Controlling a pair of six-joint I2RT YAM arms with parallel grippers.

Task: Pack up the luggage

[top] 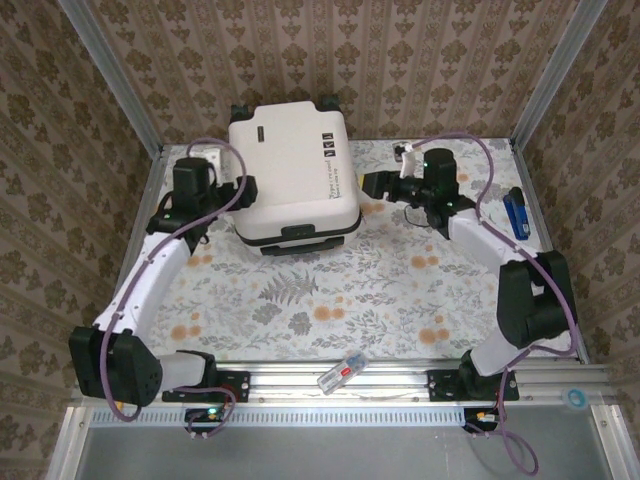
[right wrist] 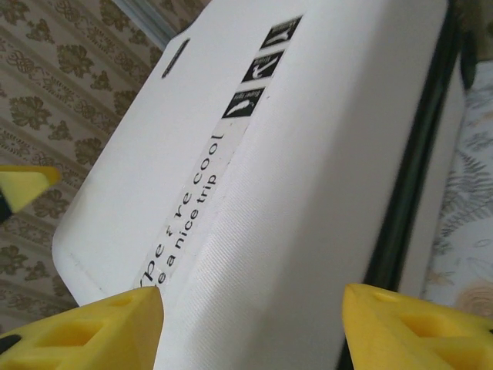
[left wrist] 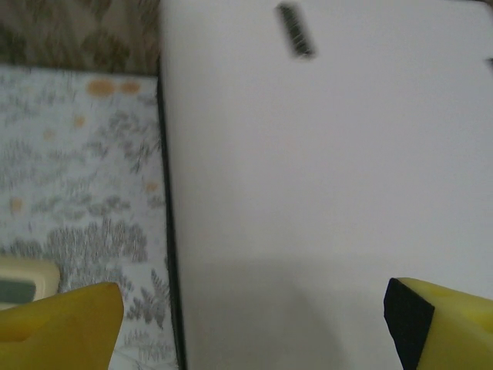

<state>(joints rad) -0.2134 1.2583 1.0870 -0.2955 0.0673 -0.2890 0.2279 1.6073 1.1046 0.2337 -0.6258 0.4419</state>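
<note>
Walls all round: brown damask wallpaper [top: 400, 60], matt, repeating leaf medallions, with aluminium posts at the corners. Tabletop under a pale floral-print cloth [top: 330, 290], grey fern sprays and orange blossoms, lying flat.

- Large white hard-shell luggage [top: 295, 170]: lying flat at the far centre of the table, shut, so its contents are hidden. Rounded box shape. In the right wrist view the shell has a fine ribbed grain, a black seam band running along its side, a strip of black lettering and three small black rectangular marks. Black caster wheels [top: 240, 108] at the far corners; black handle [top: 300, 232] on the near edge.
- Left gripper [top: 246, 191]: at the case's left side. Its yellow wedge-shaped fingers [left wrist: 62, 324], one with a black pad, stand wide apart with smooth white shell ahead of them; no contact visible.
- Right gripper [top: 364, 183]: at the case's right side. Its yellow fingers [right wrist: 408, 327] are also parted, clamped on nothing, the lettered face between them.
- Small blue-and-black object [top: 514, 214]: near the table's right edge, well apart from the case.
- Small clear piece with a red part [top: 342, 372]: on the near aluminium rail.
</note>
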